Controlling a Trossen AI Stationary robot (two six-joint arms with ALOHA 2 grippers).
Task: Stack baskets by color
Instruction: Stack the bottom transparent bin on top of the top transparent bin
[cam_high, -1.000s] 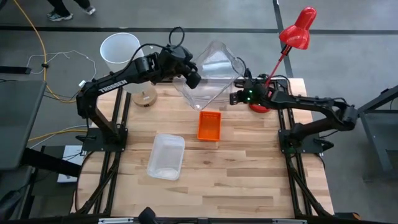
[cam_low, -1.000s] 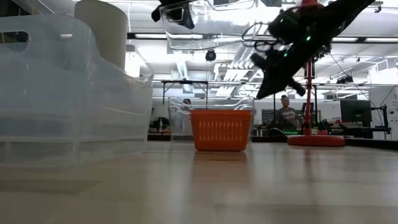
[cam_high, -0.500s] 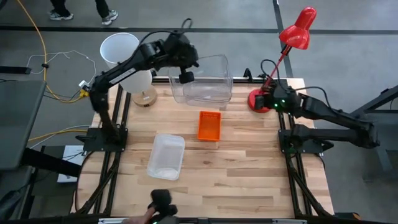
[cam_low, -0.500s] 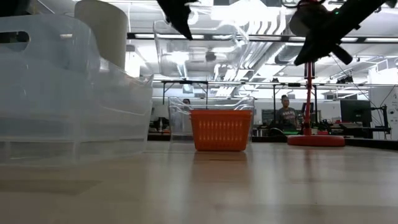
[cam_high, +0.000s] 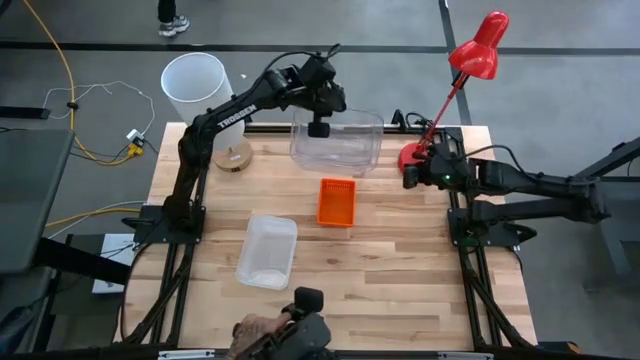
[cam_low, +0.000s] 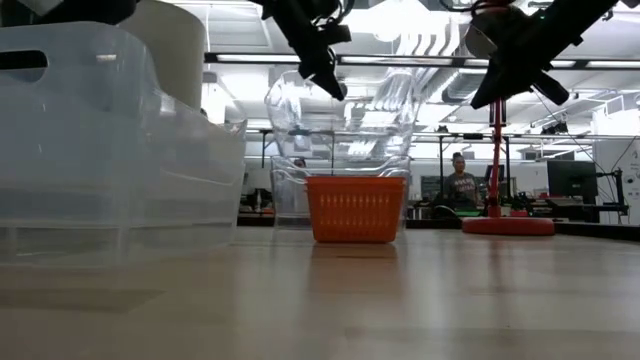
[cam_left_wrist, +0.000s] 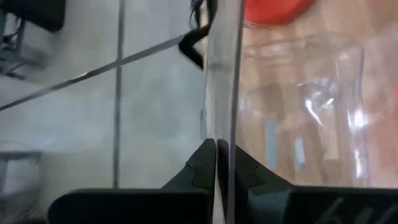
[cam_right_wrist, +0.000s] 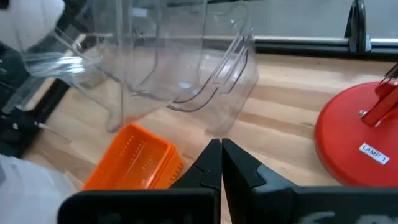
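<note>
Bin (cam_high: 338, 143) hangs clear of the table at its far edge, its rim pinched by the left gripper (cam_high: 318, 127). Another clear bin (cam_low: 340, 183) seems to sit directly beneath it, behind the orange basket (cam_high: 336, 202). Right gripper (cam_high: 412, 174) waits shut and empty beside the lamp base (cam_high: 410, 158).

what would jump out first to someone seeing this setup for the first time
Most striking is the large clear plastic bin held in the air over the table's far edge, its rim pinched in the left pincer, directly above another clear bin standing on the wood. Next comes the small orange mesh basket near the table's middle, then the red desk lamp at the far right corner, beside the shut, empty right pincer.
</note>
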